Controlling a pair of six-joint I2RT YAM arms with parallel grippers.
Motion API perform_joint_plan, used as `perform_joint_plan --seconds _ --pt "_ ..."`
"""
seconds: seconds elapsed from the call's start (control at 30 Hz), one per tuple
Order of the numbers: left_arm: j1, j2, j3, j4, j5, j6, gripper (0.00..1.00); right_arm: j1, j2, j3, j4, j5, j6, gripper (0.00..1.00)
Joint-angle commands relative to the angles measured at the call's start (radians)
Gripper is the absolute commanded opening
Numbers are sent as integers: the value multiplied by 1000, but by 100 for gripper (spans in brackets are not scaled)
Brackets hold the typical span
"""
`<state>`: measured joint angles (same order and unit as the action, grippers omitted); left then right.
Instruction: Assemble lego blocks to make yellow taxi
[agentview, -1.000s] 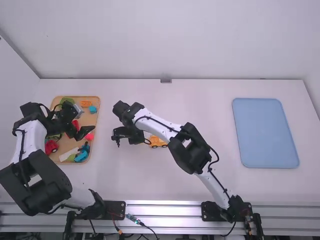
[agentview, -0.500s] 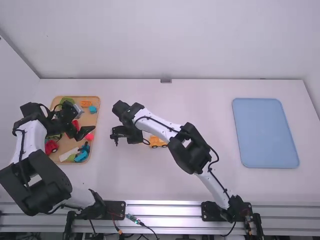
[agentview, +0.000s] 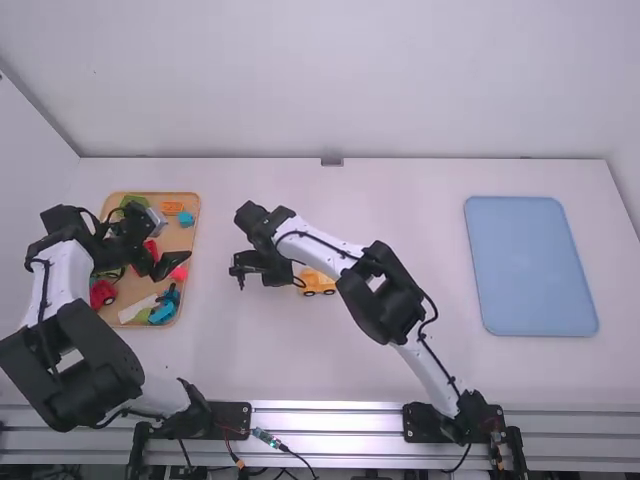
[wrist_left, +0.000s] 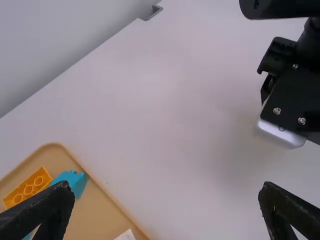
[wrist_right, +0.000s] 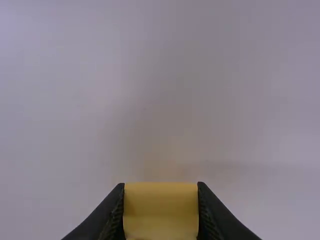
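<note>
My left gripper hangs over the tan tray's right part, and in the left wrist view the gripper has its fingers wide apart with nothing between them. Left of the table's middle is my right gripper. The right wrist view has this gripper shut on a yellow block. A yellow-orange vehicle body with black wheels stands on the table beside the right forearm, which partly covers it.
The tan tray holds an orange brick, blue pieces and a red wheeled piece. A light blue mat lies at the right. In the left wrist view, the right arm is at the upper right.
The right gripper first shifted slightly left, then a little to the right, uncovering more of the yellow-orange vehicle. The left arm and the tray's contents look unchanged.
</note>
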<state>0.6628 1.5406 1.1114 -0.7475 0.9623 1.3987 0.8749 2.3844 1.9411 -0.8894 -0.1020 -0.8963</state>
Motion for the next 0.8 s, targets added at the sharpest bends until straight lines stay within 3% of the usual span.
perform_joint_plan --seconds 0.0,0.47,0.77 --pt "-3 -28 -6 -5 40 0 99 9 15 -5 1 -14 3 0" --pt "-3 -28 -6 -8 38 0 99 -1 15 -7 -8 -50 28 0" --pt "-3 -28 -6 -17 49 1 99 12 15 -71 29 6 28 0"
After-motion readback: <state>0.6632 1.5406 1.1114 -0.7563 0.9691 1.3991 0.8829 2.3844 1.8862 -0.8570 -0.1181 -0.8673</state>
